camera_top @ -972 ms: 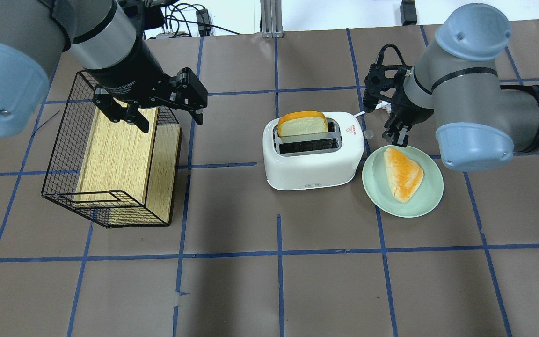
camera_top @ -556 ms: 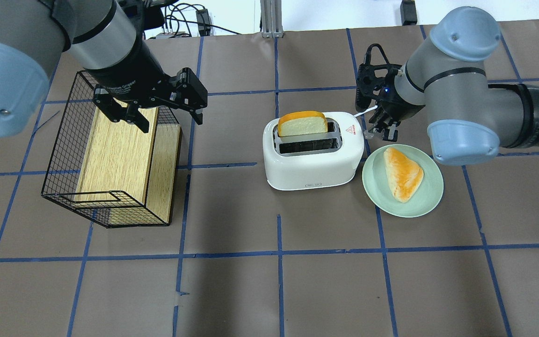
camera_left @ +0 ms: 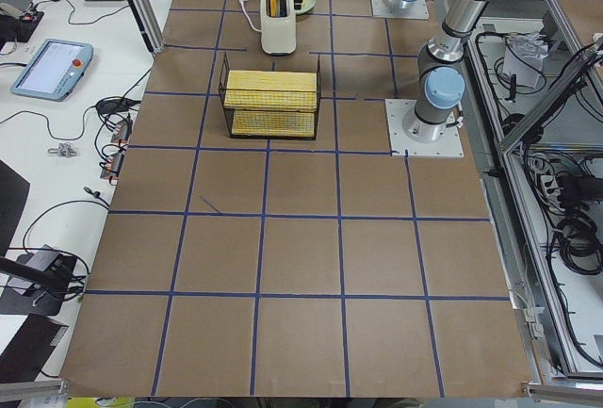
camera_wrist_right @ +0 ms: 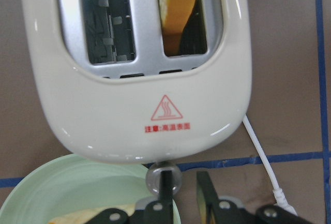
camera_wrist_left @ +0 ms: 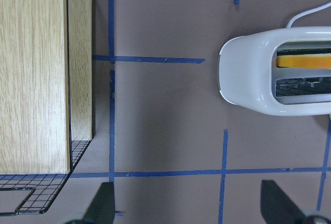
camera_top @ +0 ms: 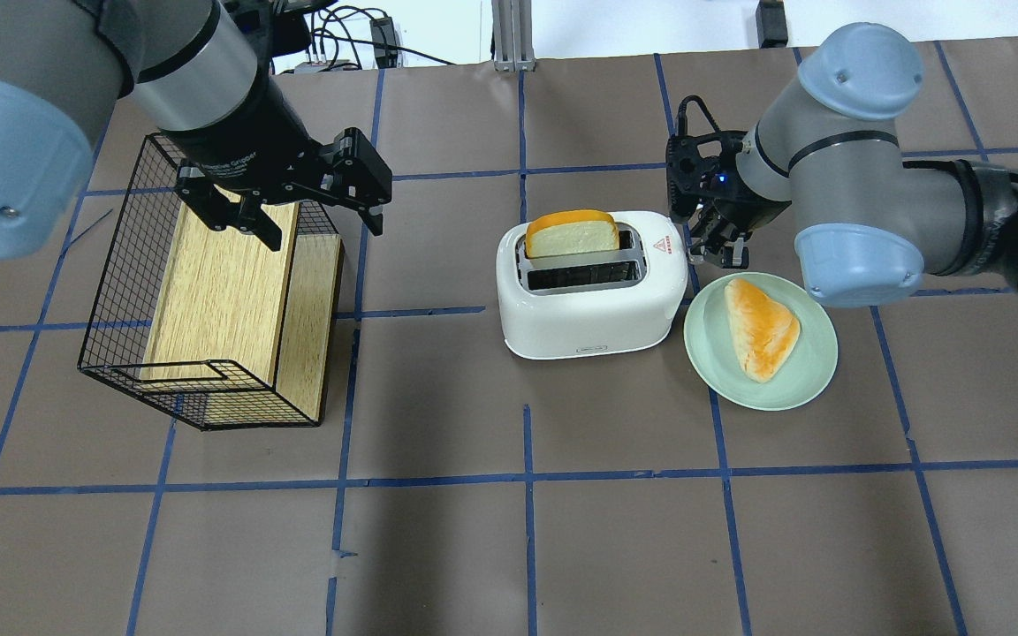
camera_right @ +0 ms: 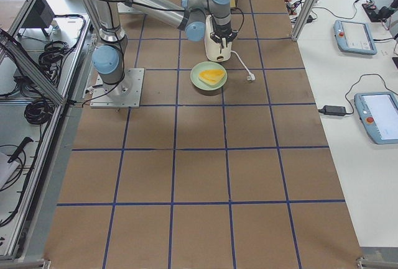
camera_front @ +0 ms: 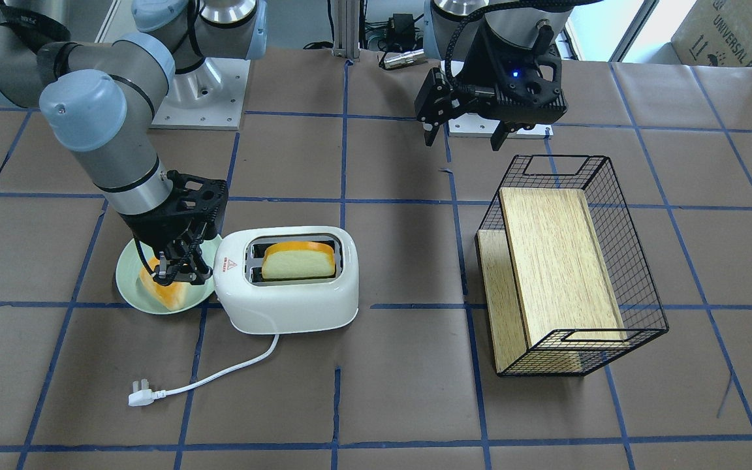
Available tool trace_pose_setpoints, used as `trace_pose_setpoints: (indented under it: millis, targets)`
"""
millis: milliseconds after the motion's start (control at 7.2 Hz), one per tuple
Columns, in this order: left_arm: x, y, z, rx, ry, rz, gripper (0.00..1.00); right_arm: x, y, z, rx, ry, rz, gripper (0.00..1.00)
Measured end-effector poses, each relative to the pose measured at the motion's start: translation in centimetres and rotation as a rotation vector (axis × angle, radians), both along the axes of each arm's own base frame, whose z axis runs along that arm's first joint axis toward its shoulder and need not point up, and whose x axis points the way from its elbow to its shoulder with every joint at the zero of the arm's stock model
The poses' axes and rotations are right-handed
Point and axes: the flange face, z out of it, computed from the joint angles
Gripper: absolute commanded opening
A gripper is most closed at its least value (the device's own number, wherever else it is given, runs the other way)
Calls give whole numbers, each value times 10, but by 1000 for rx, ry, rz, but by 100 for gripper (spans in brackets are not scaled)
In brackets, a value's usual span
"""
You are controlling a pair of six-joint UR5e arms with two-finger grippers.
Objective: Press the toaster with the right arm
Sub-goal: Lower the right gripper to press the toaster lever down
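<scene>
From across the bench point(camera_front: 376, 405), the silver-grey right arm with pale blue joint caps point(camera_front: 108, 124) bends down at the sticker end of the rounded white plastic two-slot toaster point(camera_front: 284, 303). The right jaws hang just beside that end, thin black fingers point(camera_front: 183, 267) close together, holding nothing. The left jaws hover well away from the toaster's other end, spread wide and empty, by the black wire basket point(camera_front: 630, 261). A cardboard box point(camera_front: 725, 29) reads "UNIVERSAL".

From overhead, the toaster point(camera_top: 588, 309) stands mid-bench with an orange-crusted bread slice point(camera_top: 573, 237) upright in the slot farther from the robot. White lettering on the left arm's black wrist point(camera_top: 231, 163) ends in "Gripper".

In the right wrist view the jaws are parted by only a narrow gap and grip nothing. One fingertip point(camera_wrist_right: 165, 185) overlaps the small grey round lever knob point(camera_wrist_right: 172, 178) at the toaster's end; whether it touches I cannot tell. Above the knob a red triangle sticker with wavy lines point(camera_wrist_right: 166, 108) sits over a row of red Chinese characters.

In the left wrist view two blurred dark fingertips point(camera_wrist_left: 101, 208) stand far apart over bare bench, short of the toaster point(camera_wrist_left: 248, 74).

The side views show the toaster point(camera_left: 278, 31) small and upright.
</scene>
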Motion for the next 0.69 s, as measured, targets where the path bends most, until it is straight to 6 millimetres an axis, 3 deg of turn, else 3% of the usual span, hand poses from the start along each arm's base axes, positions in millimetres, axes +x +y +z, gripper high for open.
trace_pose_setpoints:
  millis: [694]
  targets:
    - [0,0,0,0,0,-1,100,-2,-4,-23,49,5,14,29]
